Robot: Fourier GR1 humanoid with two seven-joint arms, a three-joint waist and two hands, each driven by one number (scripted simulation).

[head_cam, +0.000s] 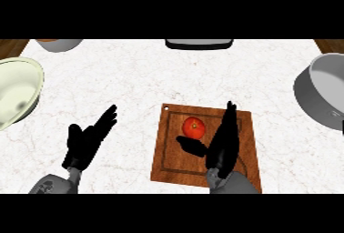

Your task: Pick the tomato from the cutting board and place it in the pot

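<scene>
My right robot hand (222,141), fingers wide, brackets the tomato (194,128) on the board (171,159) for grasping; pot (321,98) waits far right.

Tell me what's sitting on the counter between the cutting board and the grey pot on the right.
Nothing: in the head view, only bare white counter lies between the cutting board and the pot.

The black right hand (222,141) sits at about 5 o'clock in the view, its straight fingers (230,116) reaching toward 12 o'clock and its thumb (190,145) spread out toward 9 o'clock. Its grey right forearm (232,182) enters from 6 o'clock. The black left hand (86,143) rests at 8 o'clock, fingers straight and slanted toward 1 o'clock, above its grey left forearm (57,184).
</scene>
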